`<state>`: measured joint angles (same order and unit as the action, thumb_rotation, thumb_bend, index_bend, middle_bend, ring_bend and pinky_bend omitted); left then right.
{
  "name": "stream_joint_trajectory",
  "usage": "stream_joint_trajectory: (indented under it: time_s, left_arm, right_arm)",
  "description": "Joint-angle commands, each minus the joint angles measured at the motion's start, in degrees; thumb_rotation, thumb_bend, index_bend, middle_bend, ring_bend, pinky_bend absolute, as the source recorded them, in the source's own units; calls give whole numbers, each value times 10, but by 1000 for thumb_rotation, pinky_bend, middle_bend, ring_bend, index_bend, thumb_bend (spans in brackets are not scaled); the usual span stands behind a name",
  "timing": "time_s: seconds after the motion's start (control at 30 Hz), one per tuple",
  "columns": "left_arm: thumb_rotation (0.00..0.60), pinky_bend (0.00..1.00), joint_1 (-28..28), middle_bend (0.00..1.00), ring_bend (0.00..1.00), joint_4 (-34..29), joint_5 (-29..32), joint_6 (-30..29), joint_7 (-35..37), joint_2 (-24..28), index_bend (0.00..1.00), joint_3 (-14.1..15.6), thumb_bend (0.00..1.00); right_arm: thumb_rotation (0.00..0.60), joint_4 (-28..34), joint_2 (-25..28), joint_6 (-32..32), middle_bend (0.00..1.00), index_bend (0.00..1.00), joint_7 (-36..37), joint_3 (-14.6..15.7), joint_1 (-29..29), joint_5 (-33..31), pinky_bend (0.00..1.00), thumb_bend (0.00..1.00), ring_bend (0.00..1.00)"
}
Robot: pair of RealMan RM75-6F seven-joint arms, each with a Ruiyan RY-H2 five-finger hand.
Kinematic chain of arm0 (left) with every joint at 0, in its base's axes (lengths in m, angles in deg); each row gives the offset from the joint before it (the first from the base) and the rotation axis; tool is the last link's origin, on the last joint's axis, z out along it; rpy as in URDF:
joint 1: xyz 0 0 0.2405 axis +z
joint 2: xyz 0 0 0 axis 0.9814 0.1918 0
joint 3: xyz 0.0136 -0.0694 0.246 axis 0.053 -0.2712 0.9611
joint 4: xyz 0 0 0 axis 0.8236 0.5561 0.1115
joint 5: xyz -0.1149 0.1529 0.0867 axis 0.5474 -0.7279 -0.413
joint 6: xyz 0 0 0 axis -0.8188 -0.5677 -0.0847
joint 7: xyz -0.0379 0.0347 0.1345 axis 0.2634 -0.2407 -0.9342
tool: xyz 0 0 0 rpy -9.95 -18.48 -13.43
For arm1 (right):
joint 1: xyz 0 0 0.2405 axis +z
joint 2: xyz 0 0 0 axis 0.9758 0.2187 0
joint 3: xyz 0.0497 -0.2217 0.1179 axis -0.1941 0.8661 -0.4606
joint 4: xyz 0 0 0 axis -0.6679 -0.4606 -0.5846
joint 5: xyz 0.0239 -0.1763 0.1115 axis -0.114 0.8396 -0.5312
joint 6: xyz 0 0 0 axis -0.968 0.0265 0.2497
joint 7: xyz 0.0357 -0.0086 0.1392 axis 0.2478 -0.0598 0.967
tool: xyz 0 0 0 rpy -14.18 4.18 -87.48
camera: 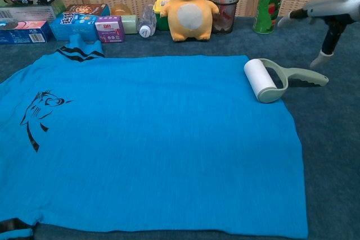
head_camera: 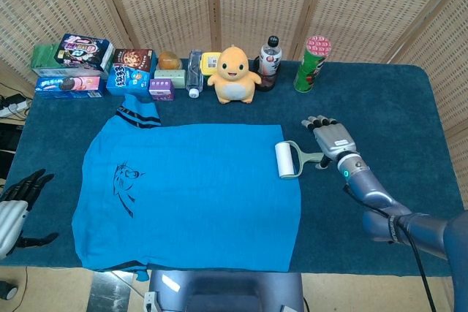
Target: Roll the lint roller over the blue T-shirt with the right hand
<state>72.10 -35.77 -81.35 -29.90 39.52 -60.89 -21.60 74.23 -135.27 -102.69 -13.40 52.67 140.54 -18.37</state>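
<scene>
The blue T-shirt (head_camera: 190,191) (camera: 146,139) lies spread flat on the dark blue table, a black print near its left side. The lint roller (head_camera: 286,159) (camera: 264,80) lies at the shirt's right edge, white roll on the fabric, pale green handle (camera: 301,77) pointing right over the table. My right hand (head_camera: 331,138) (camera: 329,21) hovers above the handle's end, fingers spread, holding nothing. My left hand (head_camera: 18,199) hangs off the table's left edge, fingers apart and empty.
Along the back edge stand snack boxes (head_camera: 73,63), a small bottle (head_camera: 194,72), a yellow plush toy (head_camera: 234,74) (camera: 190,5), a drink bottle (head_camera: 269,60) and a green chip can (head_camera: 311,63). Wicker screens close off the back.
</scene>
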Motion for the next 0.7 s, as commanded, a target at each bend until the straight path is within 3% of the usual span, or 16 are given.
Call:
stream_joint_trajectory:
  time_s: [0.03,0.2,0.33,0.43,0.7]
  left_arm:
    - [600,78,10,0,0,5,-10,-19,-11,-9,0,1,136]
    - [600,79,23,0,0,7,-26,-38,-16,-13,0,8,136]
    - [600,79,27,0,0,7,-30,-43,-18,-12,0,11,136]
    - [600,79,28,0,0,6,-28,-44,-27,-12,0,11,136]
    - [600,79,30,0,0,5,-24,-47,-40,-13,0,8,135]
  right_arm:
    - [600,35,17,-197,0,36,12,-9,-111,144,92,0,0]
    - [600,-6,0,-327,10,36,71,-11,-201,252,89,0,6]
    - [600,-25,-8,-394,15,36,98,-3,-253,318,85,0,8]
    - [600,-1,-1,-453,16,36,108,37,-320,376,69,0,0]
    - [600,20,4,-488,22,37,46,31,-390,411,63,0,0]
